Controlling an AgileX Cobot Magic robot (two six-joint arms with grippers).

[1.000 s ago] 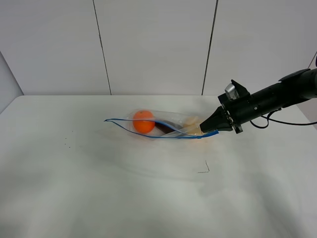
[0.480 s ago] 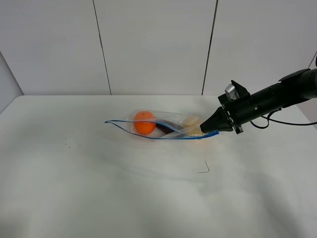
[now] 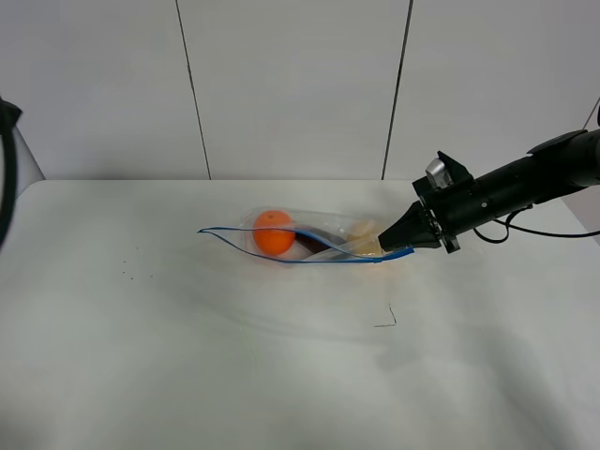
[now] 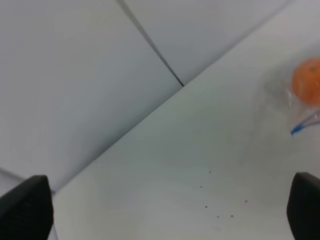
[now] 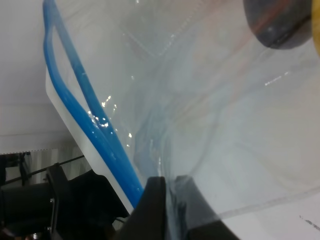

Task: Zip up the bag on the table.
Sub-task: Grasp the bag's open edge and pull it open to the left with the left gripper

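Your right gripper (image 3: 386,246) is clamped tight on the near corner of the bag (image 3: 330,228), its fingertips (image 5: 156,200) pinching the clear plastic right beside the blue zip strip (image 5: 84,104). From that pinch the strip (image 3: 319,260) runs away along the bag's front edge; close to the fingers its two halves lie together, and farther out they part, so the mouth stands open. Through the plastic you can see a pale yellow fruit (image 3: 362,232) nearest the gripper, then a dark eggplant (image 3: 309,240), then an orange (image 3: 273,231) toward the far end. The bag lies on the white table (image 3: 281,375), towards its back edge. Your left gripper (image 4: 165,210) hangs over the table with its fingers (image 4: 25,207) spread wide and nothing between them, well apart from the bag; its camera catches only the orange (image 4: 307,87) and the tip of the strip.
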